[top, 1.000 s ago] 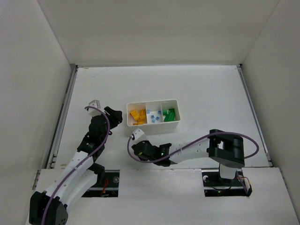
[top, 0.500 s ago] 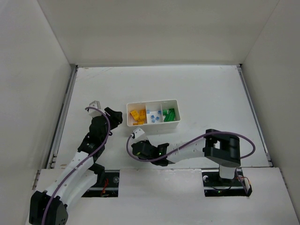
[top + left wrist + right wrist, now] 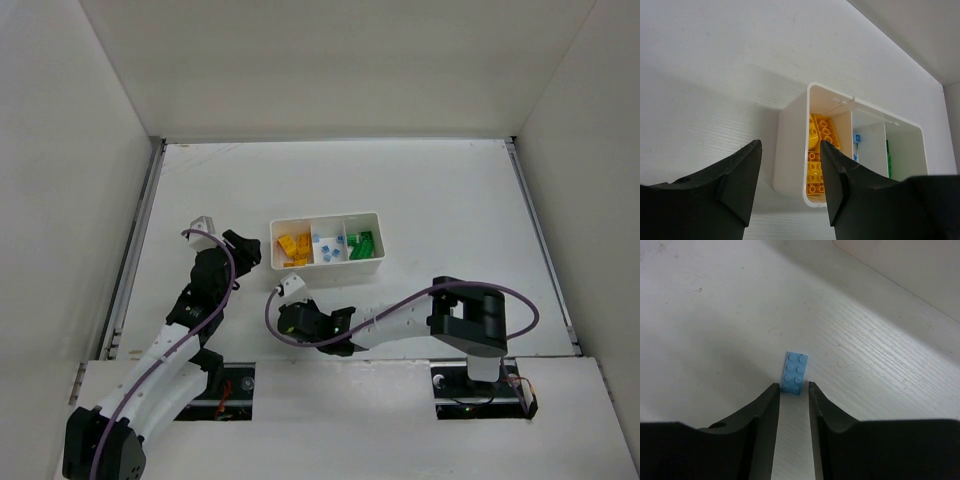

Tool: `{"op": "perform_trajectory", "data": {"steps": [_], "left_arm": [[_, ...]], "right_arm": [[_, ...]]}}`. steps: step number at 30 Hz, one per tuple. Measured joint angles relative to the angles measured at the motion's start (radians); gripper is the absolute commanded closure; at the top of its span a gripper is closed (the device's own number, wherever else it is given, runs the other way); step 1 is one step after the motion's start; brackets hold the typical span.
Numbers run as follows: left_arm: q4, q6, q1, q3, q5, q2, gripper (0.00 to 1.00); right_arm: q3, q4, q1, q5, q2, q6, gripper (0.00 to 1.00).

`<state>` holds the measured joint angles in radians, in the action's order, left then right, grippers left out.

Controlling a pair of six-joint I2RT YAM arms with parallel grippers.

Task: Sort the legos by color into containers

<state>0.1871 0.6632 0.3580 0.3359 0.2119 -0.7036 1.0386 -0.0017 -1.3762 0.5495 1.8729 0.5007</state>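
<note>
Sorting judged nearly finished. In the white rectangular plastic tray (image 3: 340, 267) with three side-by-side compartments: small yellow-orange studded bricks (image 3: 292, 247) in the left one, light blue bricks (image 3: 327, 248) in the middle, green bricks (image 3: 363, 242) in the right, with no colour seen out of place from above.

Left to do, as far as visible: one flat light blue studded brick (image 3: 794, 373), lying studs-up on the white table (image 3: 430, 190) near the tray's front left corner, hidden under the arm in the overhead view. No other stray brick visible from above.

Right gripper (image 3: 793, 389) low over the table, jaws narrowly apart on either side of that brick's near end, not yet clamped.

Left gripper (image 3: 790, 147) just beside the tray's left end, jaws apart and empty.

Remaining steps, by judgement: closing on the brick, lifting, dropping into the middle compartment.
</note>
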Motion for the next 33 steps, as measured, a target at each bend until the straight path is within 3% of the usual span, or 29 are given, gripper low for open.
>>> {"op": "perform_trajectory", "data": {"steps": [7,17,22,28,33], "left_arm": [[0.001,0.0,0.0,0.0,0.0,0.0,0.53],[0.003,0.001,-0.003,-0.001,0.0,-0.001,0.49],[0.004,0.003,-0.007,-0.002,0.001,-0.001,0.37],[0.012,0.009,-0.013,-0.011,0.001,-0.013,0.14],[0.018,0.015,-0.014,-0.029,0.007,-0.026,0.0]], "right_arm": [[-0.002,0.003,0.0,0.002,0.0,0.011,0.79],[-0.077,0.015,0.0,0.012,-0.072,0.019,0.79],[-0.093,0.009,0.0,0.021,-0.165,0.019,0.79],[-0.126,0.009,0.012,0.022,-0.358,0.003,0.79],[-0.139,0.02,0.13,0.009,-0.506,-0.048,0.79]]}}
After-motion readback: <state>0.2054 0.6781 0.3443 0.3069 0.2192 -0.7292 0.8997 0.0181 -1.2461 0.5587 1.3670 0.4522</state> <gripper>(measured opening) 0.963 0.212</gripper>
